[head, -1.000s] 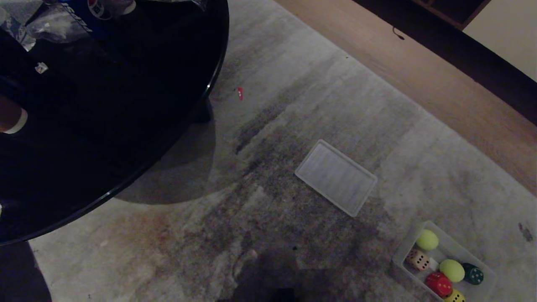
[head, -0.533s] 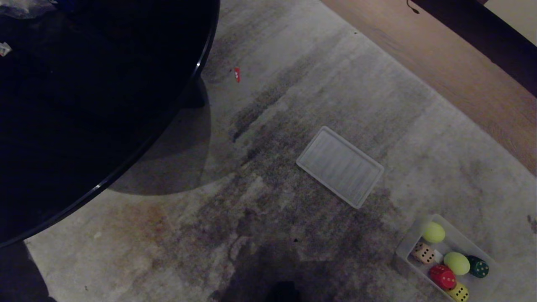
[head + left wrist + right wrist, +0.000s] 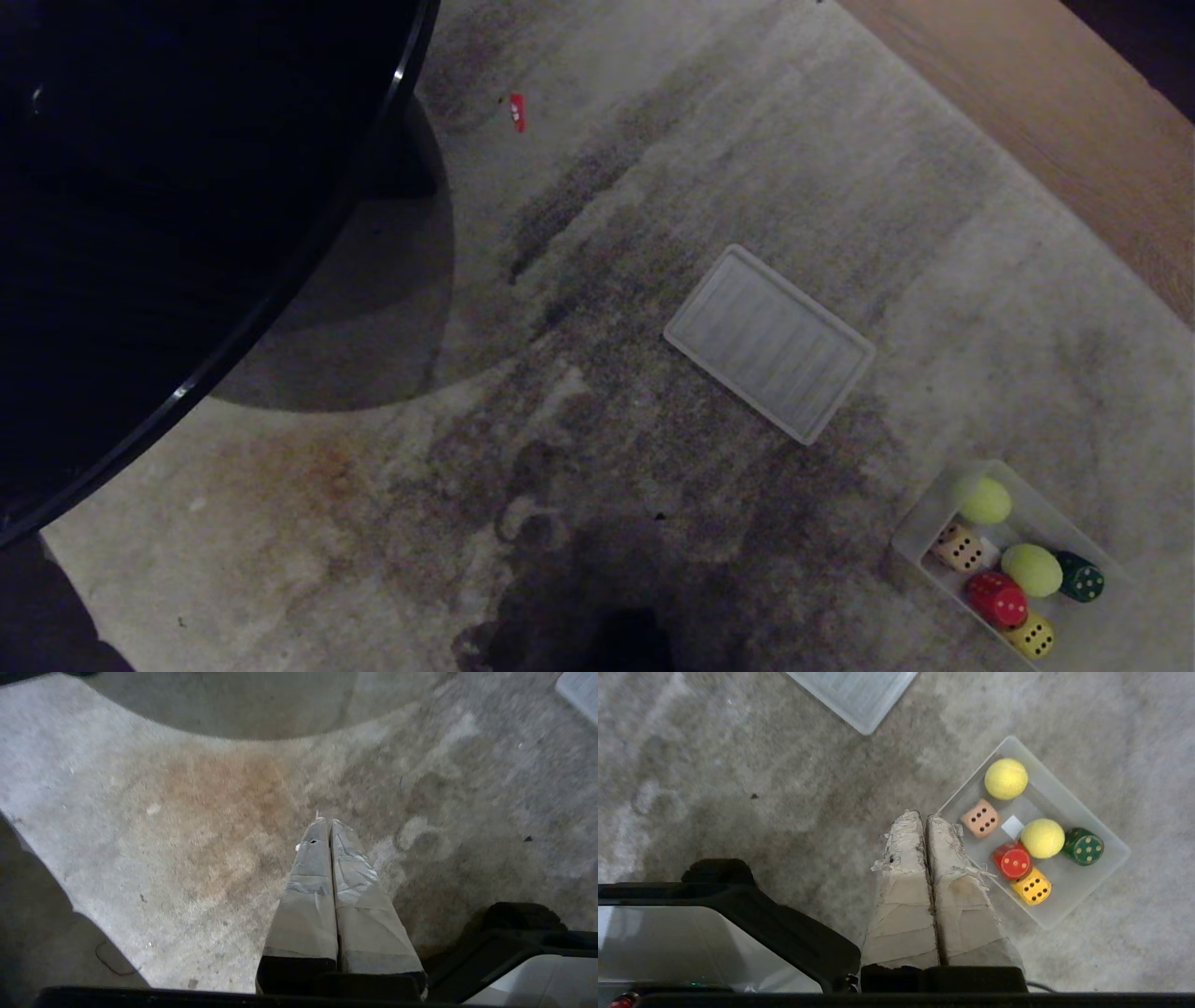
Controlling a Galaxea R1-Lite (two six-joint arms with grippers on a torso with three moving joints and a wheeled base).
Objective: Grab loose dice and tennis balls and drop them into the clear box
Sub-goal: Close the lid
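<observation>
On the mottled grey carpet (image 3: 709, 159), near right in the head view, sits the small clear rectangular plastic box (image 3: 920, 527) (image 3: 1064, 905). All six loose items are inside it.

Contents, read from the right wrist view:
- fuzzy yellow-green tennis ball (image 3: 1005, 778) (image 3: 985, 501) at the far end of the box
- beige-pink rounded die (image 3: 980, 818) (image 3: 959, 549) just beside it, along the left wall
- second fuzzy yellow-green tennis ball (image 3: 1042, 838) (image 3: 1031, 569) mid-box, next to a small white sticker (image 3: 1012, 826) on the floor of the box
- dark green die (image 3: 1083, 846) (image 3: 1083, 579) touching that ball, against the right wall
- red die (image 3: 1012, 860) (image 3: 996, 598) touching the same ball on its near-left side
- yellow die (image 3: 1031, 886) (image 3: 1033, 636) just beside the red one, at the near end.

Right tool (image 3: 926, 817): taped fingers pressed together, nothing between them. It hangs above the carpet just left of the box's left wall, its tips close to the beige-pink die but apart from it.

Left tool (image 3: 329, 822): fingers likewise pressed together and empty, over a brownish patch of carpet, well apart from the box. Neither arm shows in the head view.

Flat ribbed translucent lid (image 3: 768, 343) (image 3: 852, 693) lies on the carpet, far-left of the box and apart from it. Black round tabletop (image 3: 168, 205) fills the far left of the head view. Small red scrap (image 3: 515, 110) lies on the carpet near its edge. Bare wood floor (image 3: 1055, 112) runs along the carpet's far right.
</observation>
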